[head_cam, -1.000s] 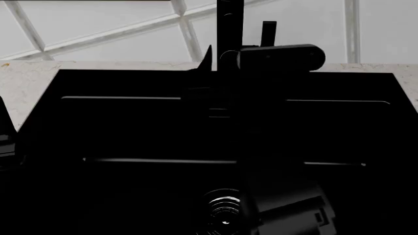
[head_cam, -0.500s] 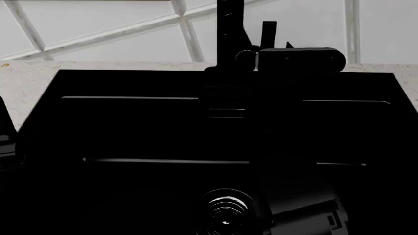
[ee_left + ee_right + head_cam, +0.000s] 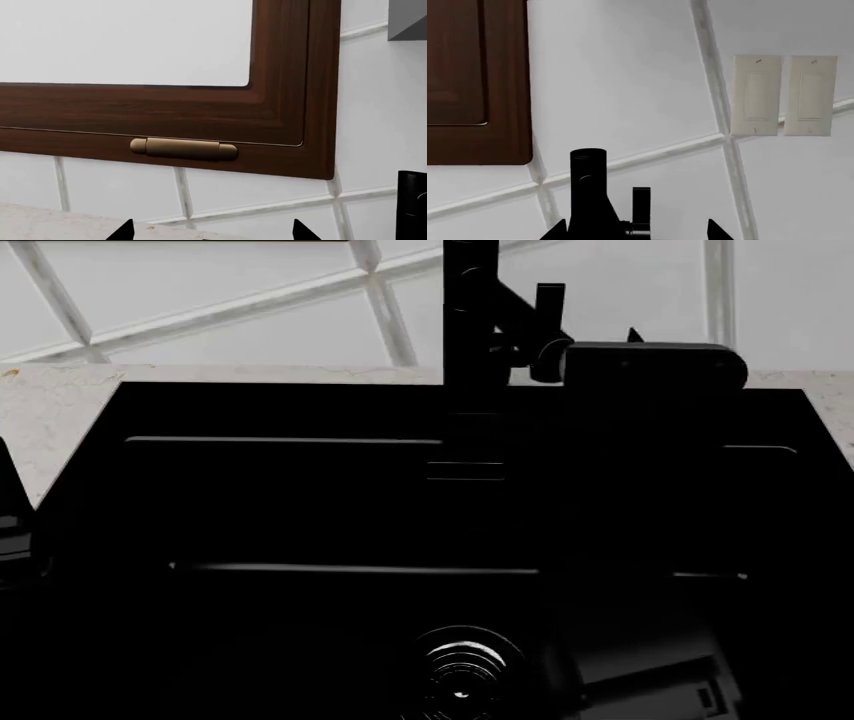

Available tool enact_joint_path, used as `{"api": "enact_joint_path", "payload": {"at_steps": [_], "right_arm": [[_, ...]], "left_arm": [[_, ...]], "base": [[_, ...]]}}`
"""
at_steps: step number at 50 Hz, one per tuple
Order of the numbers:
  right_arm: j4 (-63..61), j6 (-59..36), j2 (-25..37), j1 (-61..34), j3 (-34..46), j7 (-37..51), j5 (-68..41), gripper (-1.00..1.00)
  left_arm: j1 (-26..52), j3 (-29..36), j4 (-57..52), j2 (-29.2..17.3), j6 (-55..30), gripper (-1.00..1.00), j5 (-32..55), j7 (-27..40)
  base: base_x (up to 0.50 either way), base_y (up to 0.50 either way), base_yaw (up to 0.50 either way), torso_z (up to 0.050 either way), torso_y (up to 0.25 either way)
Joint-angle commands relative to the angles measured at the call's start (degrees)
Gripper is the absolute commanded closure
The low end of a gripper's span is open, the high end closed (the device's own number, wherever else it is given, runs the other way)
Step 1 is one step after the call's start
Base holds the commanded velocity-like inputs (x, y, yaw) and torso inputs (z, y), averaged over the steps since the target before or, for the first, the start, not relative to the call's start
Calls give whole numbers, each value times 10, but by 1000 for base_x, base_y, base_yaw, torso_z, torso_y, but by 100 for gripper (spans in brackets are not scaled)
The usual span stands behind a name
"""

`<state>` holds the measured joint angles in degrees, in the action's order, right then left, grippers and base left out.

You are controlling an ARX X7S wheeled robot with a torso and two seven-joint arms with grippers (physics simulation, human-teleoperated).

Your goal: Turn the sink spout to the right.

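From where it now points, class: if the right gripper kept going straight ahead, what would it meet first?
Probably the faucet's upright black post, which stands between the fingertips of the right gripper in its wrist view. Past it is only tiled wall. Depth is unclear.

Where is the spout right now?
In the head view the spout slants down to the right from the post at the sink's back edge, ending by the right tool's dark body, beside the short lever.
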<state>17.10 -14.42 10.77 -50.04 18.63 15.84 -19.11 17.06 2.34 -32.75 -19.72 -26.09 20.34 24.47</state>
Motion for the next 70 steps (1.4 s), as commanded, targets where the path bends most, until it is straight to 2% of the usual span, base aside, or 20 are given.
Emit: {"api": "enact_joint_path", "payload": {"at_steps": [1, 17, 58, 70], "right_arm": [[7, 3, 9, -1, -5, 8, 2, -100], [30, 12, 19, -13, -9, 14, 7, -100], [192, 95, 13, -84, -17, -3, 20, -100], [348, 169, -6, -140, -17, -31, 30, -100]], "left_arm": [[0, 1, -1, -1, 1, -100, 2, 2], [1, 3, 3, -4, 2, -100, 4, 3], [2, 8, 2, -9, -1, -100, 9, 11], [4, 10, 4, -11, 0, -100, 10, 13]], "base": [[0, 0, 0, 0, 0], [0, 0, 0, 0, 0], [0, 0, 0, 0, 0], [0, 0, 0, 0, 0]]}}
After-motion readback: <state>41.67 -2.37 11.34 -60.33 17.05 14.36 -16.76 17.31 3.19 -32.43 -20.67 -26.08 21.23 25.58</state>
